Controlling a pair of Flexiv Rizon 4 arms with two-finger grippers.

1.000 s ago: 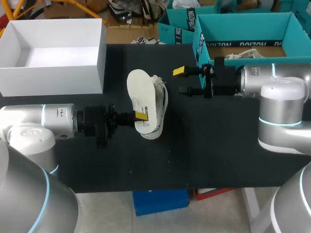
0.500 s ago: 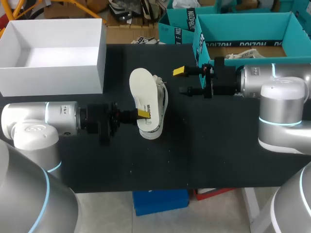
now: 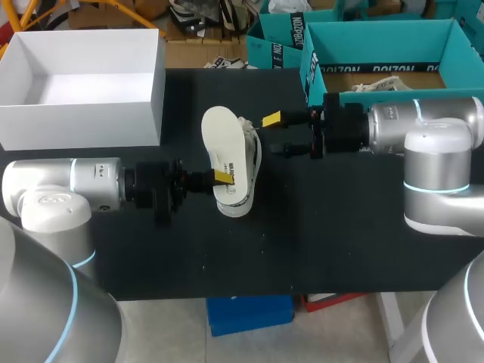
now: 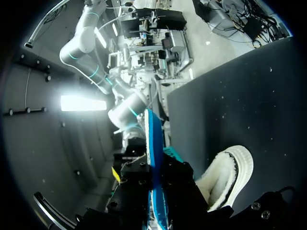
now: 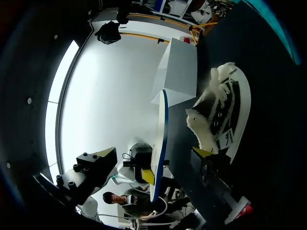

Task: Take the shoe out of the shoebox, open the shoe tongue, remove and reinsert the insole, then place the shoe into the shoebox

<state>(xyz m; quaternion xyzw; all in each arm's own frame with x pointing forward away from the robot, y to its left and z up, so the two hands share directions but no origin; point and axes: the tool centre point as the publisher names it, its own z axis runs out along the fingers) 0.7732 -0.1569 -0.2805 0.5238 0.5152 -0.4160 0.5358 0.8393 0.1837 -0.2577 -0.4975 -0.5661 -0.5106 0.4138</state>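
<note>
A white shoe stands on its sole in the middle of the black table. Its white insole is held flat above the shoe, face up, and my left gripper is shut on the insole's near end. In the left wrist view the insole runs edge-on, blue underneath, between the fingers, with the shoe beside it. My right gripper stands open just right of the shoe's laces, holding nothing. In the right wrist view the right gripper faces the insole's edge and the shoe.
An open, empty white box stands at the table's back left. A teal box stands at the back right, behind my right arm. The front of the table is bare black surface.
My left gripper carried the insole slightly to the right, then held still. My right gripper, still open, has moved left up to the shoe's laces.
</note>
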